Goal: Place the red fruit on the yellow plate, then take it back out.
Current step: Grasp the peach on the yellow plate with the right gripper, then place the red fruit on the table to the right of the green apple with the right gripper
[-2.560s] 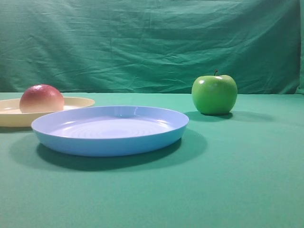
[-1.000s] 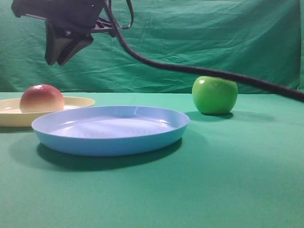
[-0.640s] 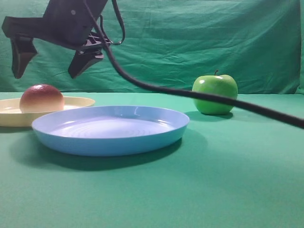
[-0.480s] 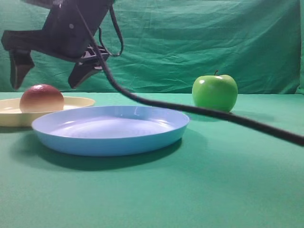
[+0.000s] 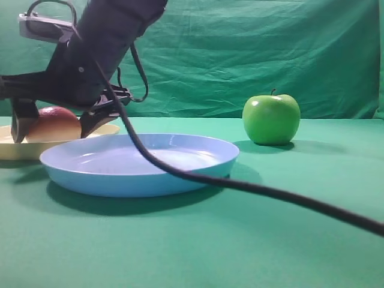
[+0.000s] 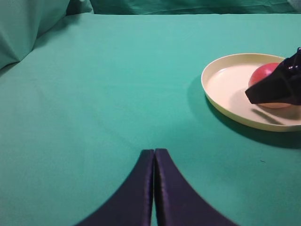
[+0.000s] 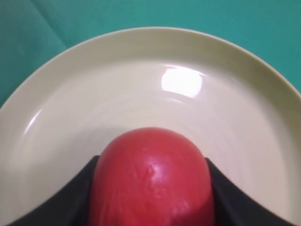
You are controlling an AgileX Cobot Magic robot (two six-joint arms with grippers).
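Green-cloth table [image 5: 288, 240]: yellow plate [image 5: 12, 147] far left, blue plate [image 5: 141, 165] beside, green apple [image 5: 271, 119] apart at right.

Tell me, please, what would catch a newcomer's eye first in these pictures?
First, the right gripper reaching across to the far left, its fingers on either side of the red fruit on the yellow plate. Next, the blue plate in the middle, and the green apple behind it on the right.
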